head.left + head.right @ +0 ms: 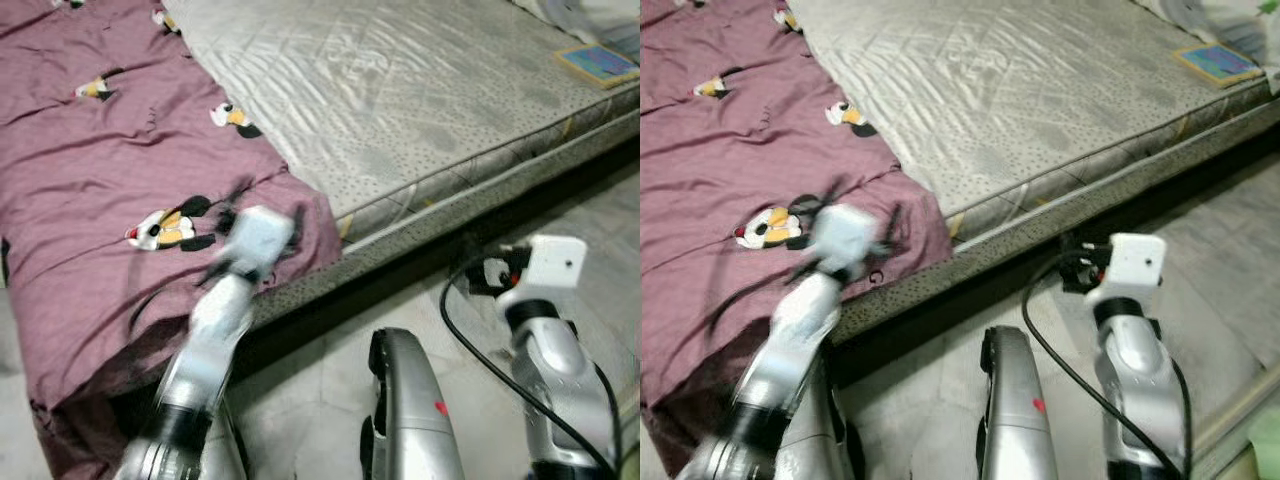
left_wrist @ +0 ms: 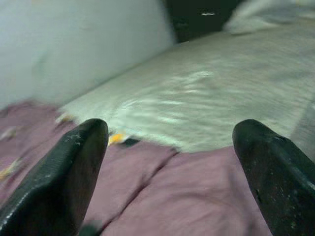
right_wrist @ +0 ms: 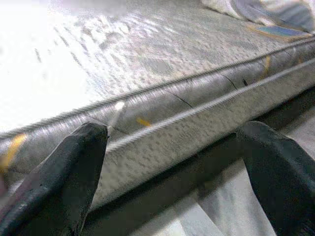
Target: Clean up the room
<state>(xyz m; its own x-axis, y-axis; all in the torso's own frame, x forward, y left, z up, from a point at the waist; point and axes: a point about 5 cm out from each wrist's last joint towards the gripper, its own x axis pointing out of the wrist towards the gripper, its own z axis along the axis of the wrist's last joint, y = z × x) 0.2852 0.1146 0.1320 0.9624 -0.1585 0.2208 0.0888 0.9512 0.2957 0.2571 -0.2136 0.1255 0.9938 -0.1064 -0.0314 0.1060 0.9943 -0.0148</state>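
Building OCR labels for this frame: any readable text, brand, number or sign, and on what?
No readable text in any view.
Book on the far end of the mattress: cover has a blue panel, any print too small and blurred to read.
Purple bedsheet: cartoon penguin figures, no lettering.
Red mark on the robot's torso: shape only, not legible.

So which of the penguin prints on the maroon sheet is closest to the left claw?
The large penguin print near the maroon sheet's lower corner, right beside the open left claw; the other prints sit farther up the bed.
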